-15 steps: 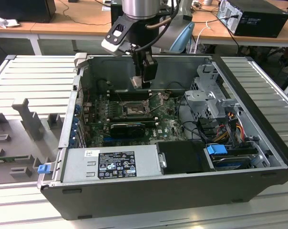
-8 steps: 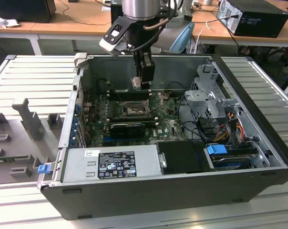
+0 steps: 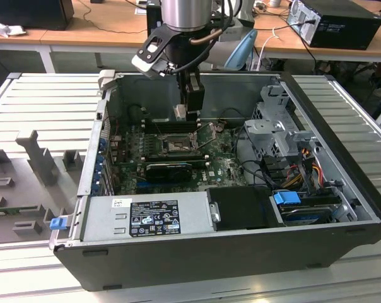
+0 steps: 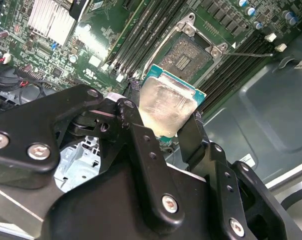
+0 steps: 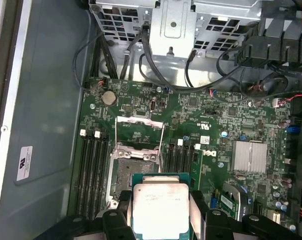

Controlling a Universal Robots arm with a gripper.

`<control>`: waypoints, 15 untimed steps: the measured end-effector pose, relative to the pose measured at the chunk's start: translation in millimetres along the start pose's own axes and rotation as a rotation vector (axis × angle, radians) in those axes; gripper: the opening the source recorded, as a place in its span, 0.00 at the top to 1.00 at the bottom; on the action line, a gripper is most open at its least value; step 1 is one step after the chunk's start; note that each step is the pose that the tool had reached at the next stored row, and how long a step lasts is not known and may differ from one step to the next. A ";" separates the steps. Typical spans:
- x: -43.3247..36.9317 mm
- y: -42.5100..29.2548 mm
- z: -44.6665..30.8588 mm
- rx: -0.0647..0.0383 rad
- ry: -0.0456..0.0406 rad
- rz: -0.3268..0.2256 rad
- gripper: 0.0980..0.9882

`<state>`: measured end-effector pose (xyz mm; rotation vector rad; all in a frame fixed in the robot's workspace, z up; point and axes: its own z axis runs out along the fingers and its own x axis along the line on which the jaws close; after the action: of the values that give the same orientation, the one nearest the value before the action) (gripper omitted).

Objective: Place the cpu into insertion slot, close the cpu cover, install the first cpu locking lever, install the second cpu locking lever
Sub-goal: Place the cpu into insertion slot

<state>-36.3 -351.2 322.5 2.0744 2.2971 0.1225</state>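
Cpu (image 5: 161, 207): flat square chip, pale silver face on a green-edged base.
Gripper (image 4: 163, 120): black fingers (image 4: 191, 135) clamped on two opposite cpu edges, holding it clear above the green circuit board (image 5: 201, 110).
Insertion slot (image 5: 128, 175): uncovered, dark, silver-rimmed, partly overlapped by the chip in the first wrist view.
Cpu cover (image 5: 138, 119): swung up at the socket's far side.
Edges: memory slots (image 5: 93, 170) flank the socket closely.
Beyond: drive cage (image 5: 176, 25).

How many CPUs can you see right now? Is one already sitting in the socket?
1. The cpu is clamped in the gripper, above the board. The insertion slot is bare, no chip inside.
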 end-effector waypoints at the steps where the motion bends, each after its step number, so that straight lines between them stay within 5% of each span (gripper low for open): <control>1: 0.0 0.0 0.2 0.000 0.0000 0.000 0.50; 15: -0.1 -0.3 3.1 0.000 0.0000 0.000 0.50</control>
<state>-36.3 -351.2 319.4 2.0744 2.2971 0.1225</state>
